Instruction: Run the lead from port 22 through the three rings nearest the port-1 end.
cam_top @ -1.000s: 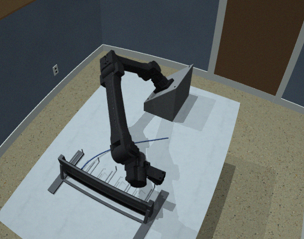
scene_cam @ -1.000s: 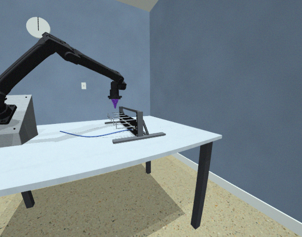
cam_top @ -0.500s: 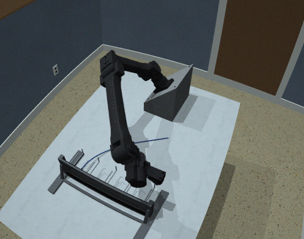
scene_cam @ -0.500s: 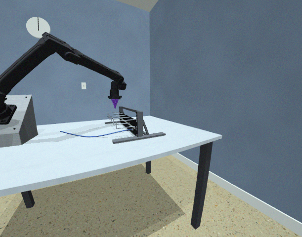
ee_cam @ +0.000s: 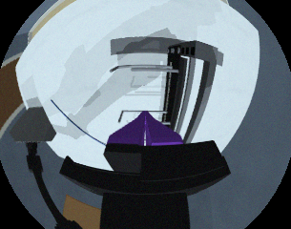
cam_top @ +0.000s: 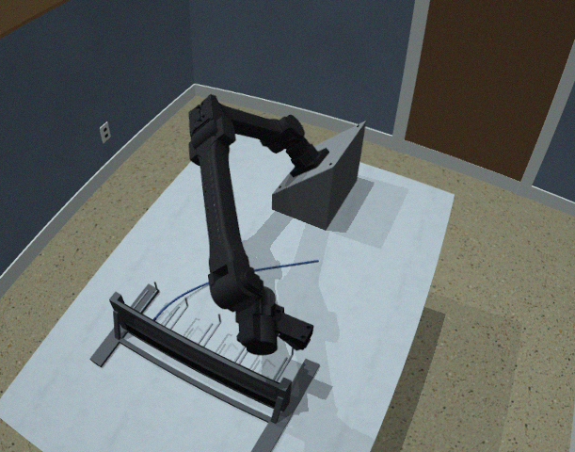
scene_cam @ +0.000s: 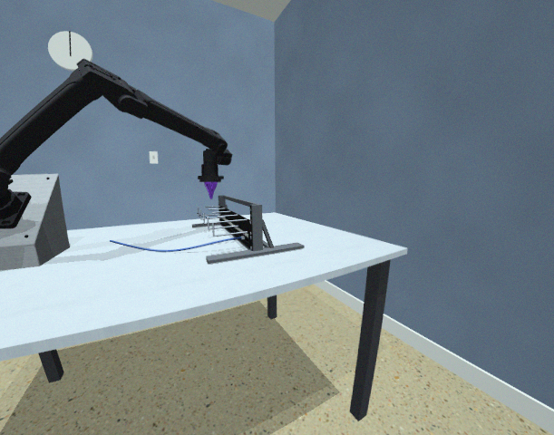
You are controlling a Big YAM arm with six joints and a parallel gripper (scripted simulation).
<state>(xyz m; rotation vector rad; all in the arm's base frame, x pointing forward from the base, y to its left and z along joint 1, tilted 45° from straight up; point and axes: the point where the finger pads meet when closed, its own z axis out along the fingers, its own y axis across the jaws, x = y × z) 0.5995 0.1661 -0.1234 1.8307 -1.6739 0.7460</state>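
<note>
The blue lead (cam_top: 287,266) (scene_cam: 164,250) (ee_cam: 76,125) comes out of the patch panel (cam_top: 199,352) (ee_cam: 173,91) near the panel's left end in the top view. It curves over the table toward the arm's base, its free end on the table side away from the panel. The thin wire rings stick out from the panel's front; in the wrist view one ring (ee_cam: 142,68) is beyond the fingertips and another is close by them. The lead shows in none of the rings near the other end. My purple gripper (scene_cam: 211,198) (ee_cam: 145,113) is shut and empty, pointing down above the rings. Port numbers are unreadable.
The rack's upright (scene_cam: 257,227) stands on long flat feet (cam_top: 104,348) (scene_cam: 281,250). The grey wedge-shaped base (cam_top: 304,204) (scene_cam: 53,238) (ee_cam: 32,126) carries the arm. The table's edge (scene_cam: 398,253) lies beyond the rack. The arm hides part of the lead and rings in the top view.
</note>
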